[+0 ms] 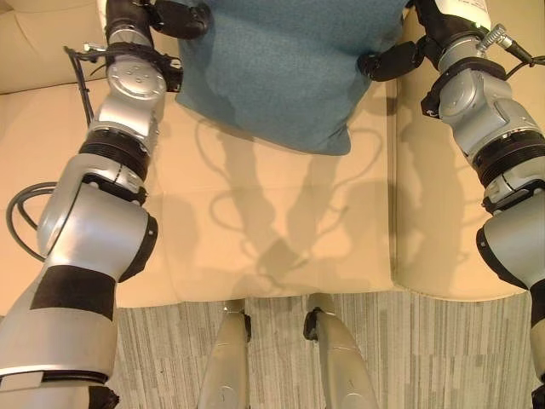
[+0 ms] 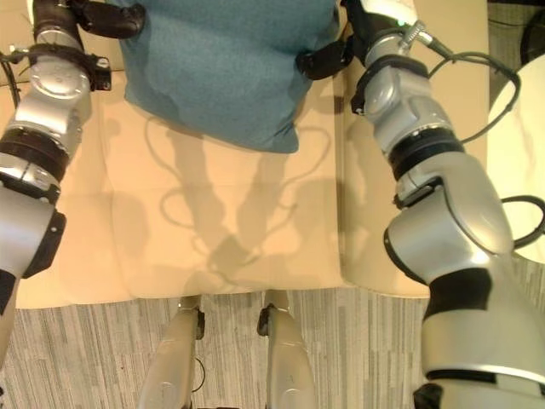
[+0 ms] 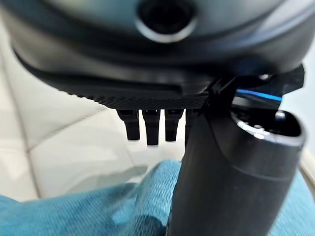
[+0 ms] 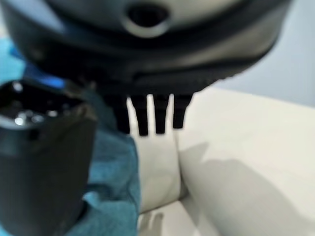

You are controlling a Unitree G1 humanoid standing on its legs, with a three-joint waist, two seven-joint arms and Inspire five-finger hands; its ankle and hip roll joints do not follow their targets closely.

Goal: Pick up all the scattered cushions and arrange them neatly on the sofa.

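Over the rear half of the cream leather sofa (image 1: 281, 247), operator, you have one teal-blue square fabric cushion (image 1: 281, 68), resting between both opening hands, its lower corner pointing toward the seat's right seam and casting a shadow on the seat below.

Item: left hand (image 1: 174, 17). Dark, at the cushion's left edge, thumb lying across the fabric. In its wrist view the fingers (image 3: 150, 129) show straight against the cream sofa, clear of the cushion, while the thumb (image 3: 226, 182) is at the front face, so the cloth is not pinched between them.

Item: right hand (image 2: 328, 58). Dark, at the cushion's right edge, thumb laid onto the fabric. Its wrist view shows straight fingers (image 4: 147, 118) past the cushion's edge and the thumb (image 4: 42, 167) on the blue cloth; here too the cushion is not nipped between thumb and fingers.

Item: sofa. Cream seat cushions meeting at a vertical seam toward the right side; padded backrest shows pale behind the cushion in both wrist views.

Item: grey striped carpet (image 1: 426, 358), along the sofa's front edge.
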